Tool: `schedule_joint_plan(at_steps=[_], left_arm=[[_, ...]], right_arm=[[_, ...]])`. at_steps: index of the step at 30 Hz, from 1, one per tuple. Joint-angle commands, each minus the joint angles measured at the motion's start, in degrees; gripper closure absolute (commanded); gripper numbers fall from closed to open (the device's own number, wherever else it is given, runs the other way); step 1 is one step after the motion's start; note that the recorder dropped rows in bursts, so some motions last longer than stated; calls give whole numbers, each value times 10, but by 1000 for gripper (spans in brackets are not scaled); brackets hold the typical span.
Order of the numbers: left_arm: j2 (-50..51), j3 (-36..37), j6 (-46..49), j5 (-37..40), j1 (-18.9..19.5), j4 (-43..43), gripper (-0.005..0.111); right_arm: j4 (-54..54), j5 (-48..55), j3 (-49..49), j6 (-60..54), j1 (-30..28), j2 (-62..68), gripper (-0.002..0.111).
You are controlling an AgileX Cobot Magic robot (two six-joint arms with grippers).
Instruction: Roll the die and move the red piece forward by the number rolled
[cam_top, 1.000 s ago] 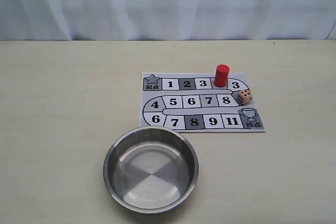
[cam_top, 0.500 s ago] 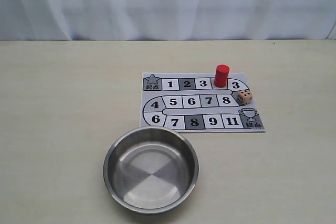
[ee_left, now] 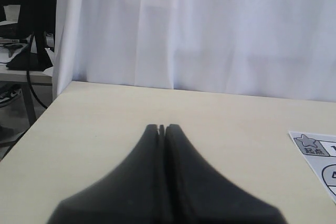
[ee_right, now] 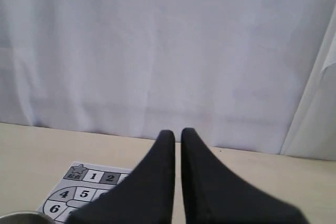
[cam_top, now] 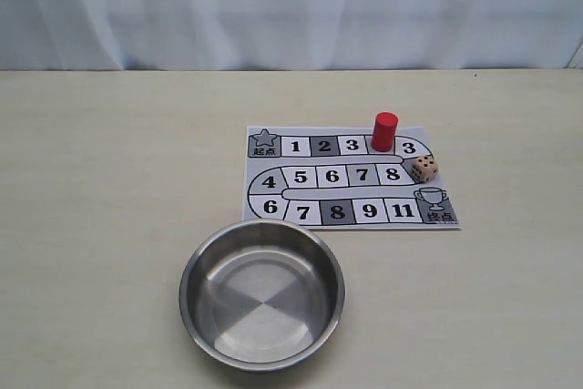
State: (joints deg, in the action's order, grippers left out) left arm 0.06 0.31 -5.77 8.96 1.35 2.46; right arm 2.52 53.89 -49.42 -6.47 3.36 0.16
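Left tool (ee_left: 161, 128), in its wrist view, has both fingers pressed together above the desk (ee_left: 105, 114), holding nothing. Right tool (ee_right: 178, 132), in its own view, shows only a thin slit between its fingers, likewise empty. In the exterior view, the red piece (cam_top: 384, 131) stands upright on the far row of the board (cam_top: 351, 190), toward the right. The die (cam_top: 424, 168) sits at the board's right edge, beside square 8.

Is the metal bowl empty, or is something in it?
Empty. The round shiny metal bowl shows only its bare bottom.
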Motion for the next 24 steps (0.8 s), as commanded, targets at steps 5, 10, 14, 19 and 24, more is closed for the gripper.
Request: schedule_joint_plan(at_steps=[5, 10, 14, 19, 24], left_arm=[[-1, -3, 0, -7, 0, 1, 107], [-1, -3, 0, -7, 0, 1, 107], [-1, -3, 0, -7, 0, 1, 107], [-1, -3, 0, -7, 0, 1, 107], [-1, -3, 0, -8, 0, 1, 107]], right_arm=[[-36, -7, 2, 20, 2, -2, 104], [-34, -82, 40, 16, 2, -2, 104], [-34, -153, 101, 13, 2, -2, 104], [-34, -282, 191, 13, 2, -2, 104], [-34, -374, 287, 13, 2, -2, 104]])
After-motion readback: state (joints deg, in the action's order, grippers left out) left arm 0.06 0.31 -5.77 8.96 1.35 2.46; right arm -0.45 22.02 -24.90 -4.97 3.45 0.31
